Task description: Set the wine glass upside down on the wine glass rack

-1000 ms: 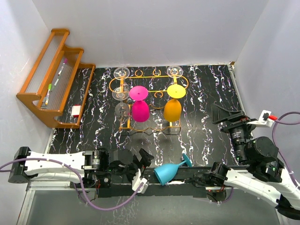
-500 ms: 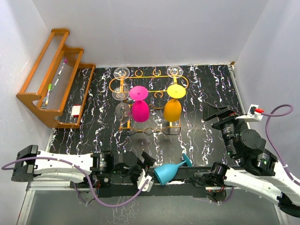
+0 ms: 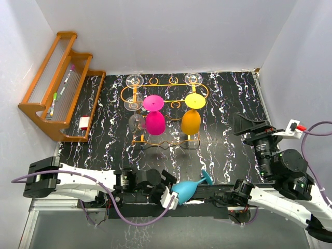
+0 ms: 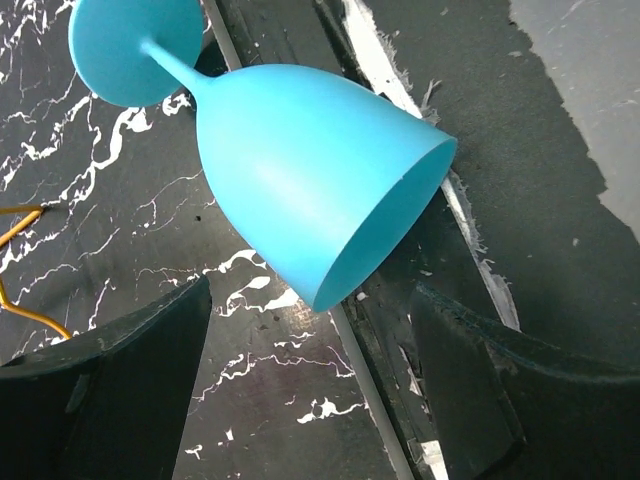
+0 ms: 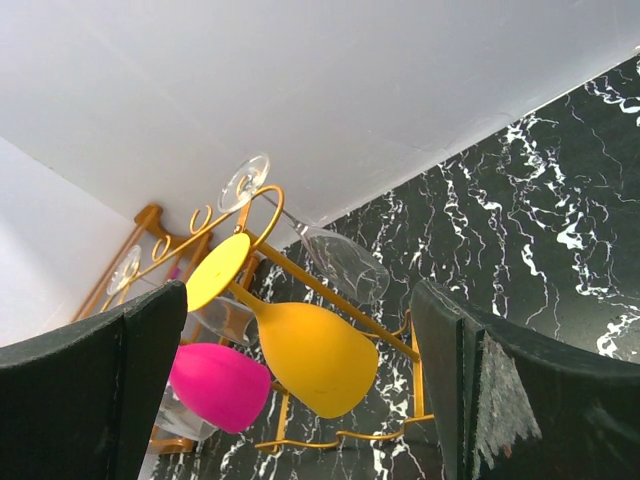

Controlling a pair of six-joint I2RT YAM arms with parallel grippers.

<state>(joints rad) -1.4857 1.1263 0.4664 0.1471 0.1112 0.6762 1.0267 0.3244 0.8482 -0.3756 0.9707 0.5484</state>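
Observation:
A teal wine glass lies on its side at the table's near edge, base toward the back right. My left gripper is at its mouth, open. In the left wrist view the glass has its rim just between the two black fingertips, touching neither, and my left gripper holds nothing. The orange wire wine glass rack stands at the back centre. It holds a pink glass, a yellow-orange glass and clear ones, all upside down. My right gripper hangs open and empty, facing the rack.
A stepped wooden shelf with pens leans at the back left, a small white block on its lowest step. White walls close in the left, back and right. A metal rail runs along the table's near edge under the teal glass.
My left arm has slid right until its fingertips reach the teal glass's rim, and its jaws have narrowed a little. The right arm swung left and came back. The glass has not moved.

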